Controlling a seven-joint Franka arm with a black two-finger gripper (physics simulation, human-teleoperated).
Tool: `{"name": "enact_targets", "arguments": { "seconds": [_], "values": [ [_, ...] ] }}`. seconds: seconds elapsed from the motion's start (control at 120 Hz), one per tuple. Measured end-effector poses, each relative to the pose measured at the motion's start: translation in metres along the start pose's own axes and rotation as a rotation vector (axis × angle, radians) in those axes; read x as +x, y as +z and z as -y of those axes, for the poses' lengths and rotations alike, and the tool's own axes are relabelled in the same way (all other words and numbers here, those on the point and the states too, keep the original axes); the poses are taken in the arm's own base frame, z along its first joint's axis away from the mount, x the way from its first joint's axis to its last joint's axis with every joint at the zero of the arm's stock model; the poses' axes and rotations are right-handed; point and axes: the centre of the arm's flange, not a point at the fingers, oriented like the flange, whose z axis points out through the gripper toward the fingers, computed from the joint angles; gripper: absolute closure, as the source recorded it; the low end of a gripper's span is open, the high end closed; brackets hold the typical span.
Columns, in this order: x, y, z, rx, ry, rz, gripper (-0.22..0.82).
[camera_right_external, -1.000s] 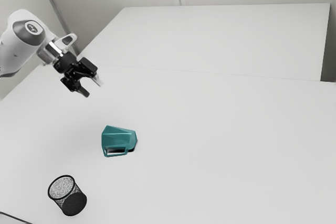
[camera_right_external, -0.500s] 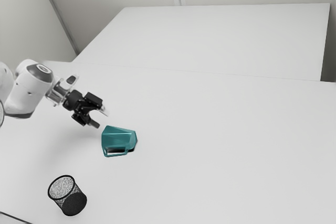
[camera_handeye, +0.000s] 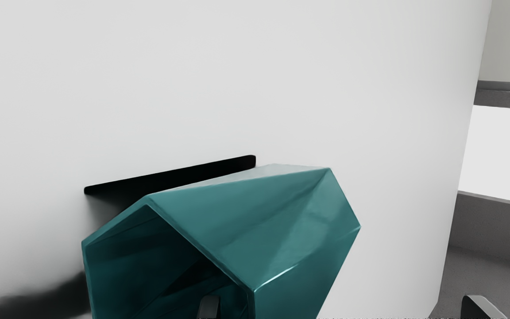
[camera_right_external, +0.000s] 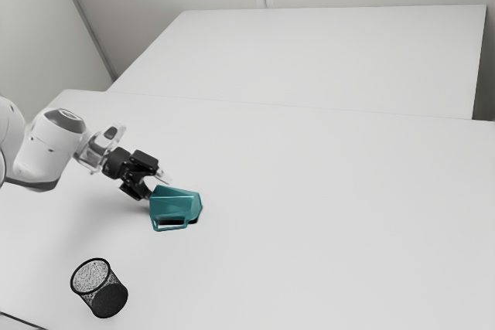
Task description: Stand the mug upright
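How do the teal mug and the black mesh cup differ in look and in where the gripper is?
The mug is solid teal with flat facets; the mesh cup is black and round, with a see-through wall.
The mug has a handle; the mesh cup shows none.
The open gripper is at the mug's mouth, while the mesh cup stands apart from it.
Both are hollow, open at one end, and on the white table.

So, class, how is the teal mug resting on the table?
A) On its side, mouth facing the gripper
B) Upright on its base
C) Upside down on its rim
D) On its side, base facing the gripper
A: the mug lies on its side, and the wrist view looks into its open mouth from the gripper.
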Motion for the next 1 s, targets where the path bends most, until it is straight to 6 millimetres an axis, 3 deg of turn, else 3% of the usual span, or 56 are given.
{"name": "enact_targets", "arguments": {
  "seconds": [0.15,0.275,0.442,0.7,0.833,0.917,1.0],
  "values": [
    [0.002,-0.001,-0.004,-0.013,0.028,0.002,0.42],
    [0.003,-0.005,-0.008,-0.016,0.051,-0.002,0.61],
    [0.004,-0.006,-0.011,-0.015,0.072,-0.004,0.72],
    [0.005,-0.017,-0.022,-0.003,0.109,-0.027,0.77],
    [0.002,-0.038,-0.058,0.022,0.183,-0.048,0.78],
    [0.011,-0.049,-0.101,0.145,0.282,0.005,0.78],
    [0.023,-0.046,-0.146,0.318,0.378,0.084,0.77]
  ]
}}
